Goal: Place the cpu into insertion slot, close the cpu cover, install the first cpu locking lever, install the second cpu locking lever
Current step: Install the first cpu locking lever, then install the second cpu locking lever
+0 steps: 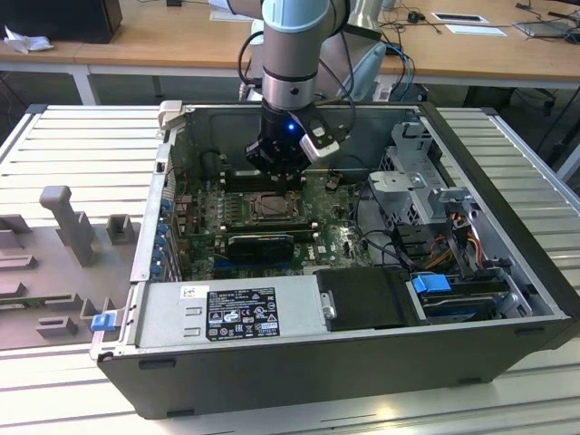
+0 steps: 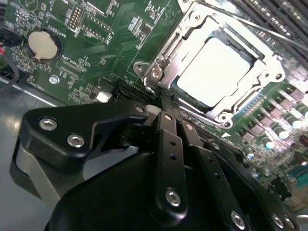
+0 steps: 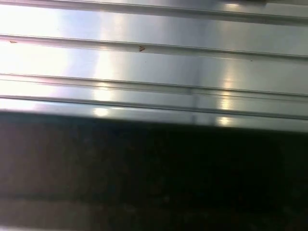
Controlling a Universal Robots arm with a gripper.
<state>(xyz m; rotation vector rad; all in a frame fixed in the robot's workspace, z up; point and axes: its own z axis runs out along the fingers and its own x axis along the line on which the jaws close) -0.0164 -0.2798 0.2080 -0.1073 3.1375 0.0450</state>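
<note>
The cpu, a pale silvery square, lies in the insertion slot on the green motherboard inside the open computer case. The cpu cover, a metal frame with a square window, lies flat over the chip's edges. A thin metal lever rod runs along one side of the socket. My gripper is shut, with its two black fingers pressed together and nothing seen between them. Its tips are right at the socket's near corner. In the exterior view the gripper hangs just above the socket's far edge.
A coin battery and the long black memory slots flank the socket. A black expansion card, the power supply, the drive cage and cables crowd the case. Grey fixtures stand on the ribbed table.
</note>
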